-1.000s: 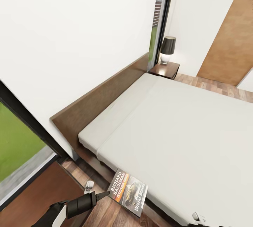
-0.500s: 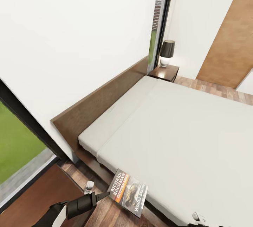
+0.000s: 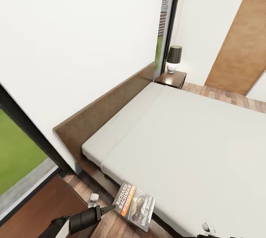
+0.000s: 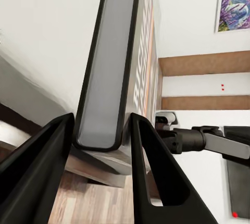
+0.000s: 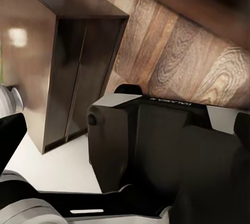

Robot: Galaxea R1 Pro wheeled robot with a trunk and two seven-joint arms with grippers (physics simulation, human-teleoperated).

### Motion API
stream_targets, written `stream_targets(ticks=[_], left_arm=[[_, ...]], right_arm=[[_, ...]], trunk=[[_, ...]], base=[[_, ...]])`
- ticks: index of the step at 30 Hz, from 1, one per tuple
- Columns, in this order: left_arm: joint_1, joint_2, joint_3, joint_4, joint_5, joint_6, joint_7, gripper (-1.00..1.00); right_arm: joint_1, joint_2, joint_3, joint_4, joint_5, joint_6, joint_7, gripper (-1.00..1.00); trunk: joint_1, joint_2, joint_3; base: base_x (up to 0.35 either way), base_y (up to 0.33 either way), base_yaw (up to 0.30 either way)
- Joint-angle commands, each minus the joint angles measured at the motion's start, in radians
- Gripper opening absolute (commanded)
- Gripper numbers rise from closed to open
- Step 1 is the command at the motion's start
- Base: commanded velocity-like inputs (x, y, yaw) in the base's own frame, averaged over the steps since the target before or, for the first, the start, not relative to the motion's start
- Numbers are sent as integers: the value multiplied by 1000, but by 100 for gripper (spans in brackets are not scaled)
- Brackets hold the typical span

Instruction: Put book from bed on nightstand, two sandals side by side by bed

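the book (image 3: 135,206), a thin paperback with a dark grey cover with an orange stripe, a dark central picture and bold white lettering, is held at the near corner of the bed (image 3: 192,145), partly over the mattress edge and partly out over the wood-plank floor (image 3: 111,227). the left gripper (image 3: 111,207), black and pointed, meets the book's spine edge in the head view. in the left wrist view the book (image 4: 117,62) stands edge-on between the two dark fingers (image 4: 36,172), which press against its two faces, so the jaws are clamped on it. the bed has a dark brown platform frame, a flat headboard (image 3: 107,109) along the white wall, and a smooth pale grey-white mattress. at the far end of the headboard sits a nightstand (image 3: 171,79), small and dark brown, with a lamp (image 3: 173,58) on top that has a dark shade and a white base. just beside the left gripper, at the lower left of the head view, is another glossy dark brown wooden surface (image 3: 40,208). tall black-framed windows show green grass outside. of the right gripper (image 3: 208,227), a small white part shows at the bottom edge of the head view, over the mattress; whether its jaws are apart or together cannot be told. the right wrist view shows a dark wooden cabinet (image 5: 57,62) and plank flooring behind black robot parts.
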Motion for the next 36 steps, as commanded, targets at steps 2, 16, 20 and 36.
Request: stream_targets(ticks=[2, 16, 20, 36], left_arm=[[-1, 0, 2, 2, 2, 10, -3, -100], [-1, -2, 2, 3, 2, 11, -1, -100], [-1, -3, 2, 3, 2, 11, 0, -100], [-1, -5, 1, 7, 0, 9, 0, -100]], right_arm=[[-1, 0, -9, 1, 7, 7, 2, 100], [-1, 0, -9, -1, 10, 4, -4, 100], [-1, 0, -9, -1, 10, 4, -2, 100], [-1, 0, -9, -1, 10, 4, 0, 100]], trunk=[[0, -1, 2], [0, -1, 25], [0, -1, 31], [0, -1, 57]], base=[[0, 0, -1], [0, 0, 0], [0, 0, 0], [0, 0, 0]])
